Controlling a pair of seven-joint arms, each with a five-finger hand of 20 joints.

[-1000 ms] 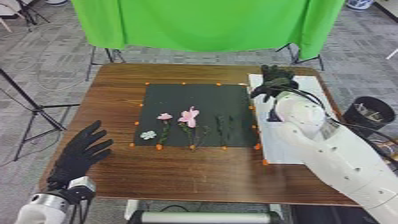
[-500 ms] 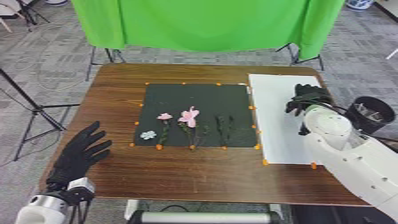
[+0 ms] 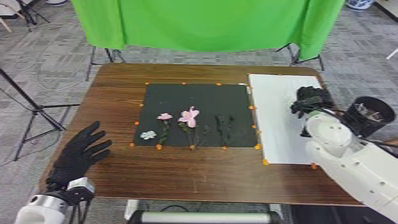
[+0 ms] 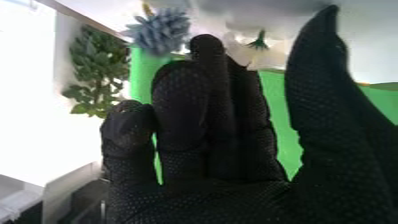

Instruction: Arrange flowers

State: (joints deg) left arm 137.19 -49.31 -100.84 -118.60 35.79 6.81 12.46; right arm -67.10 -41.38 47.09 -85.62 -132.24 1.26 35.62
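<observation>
Item, right hand (image 3: 311, 100): we are finding it empty, fingers curling, thumb apart, over the white sheet (image 3: 277, 115)
Item, green stems (image 3: 223, 129): lying on the dark mat (image 3: 173, 100), leftward and robotward of that hand, long axes running near to far; pink flower (image 3: 188, 117) lying farther left
Judgement: for the stems, we are favouring the right hand, nearer than the left hand (image 3: 75, 162)

The left hand (image 3: 72, 161) has spread fingers, the right hand (image 3: 311, 102) curling ones.
</observation>
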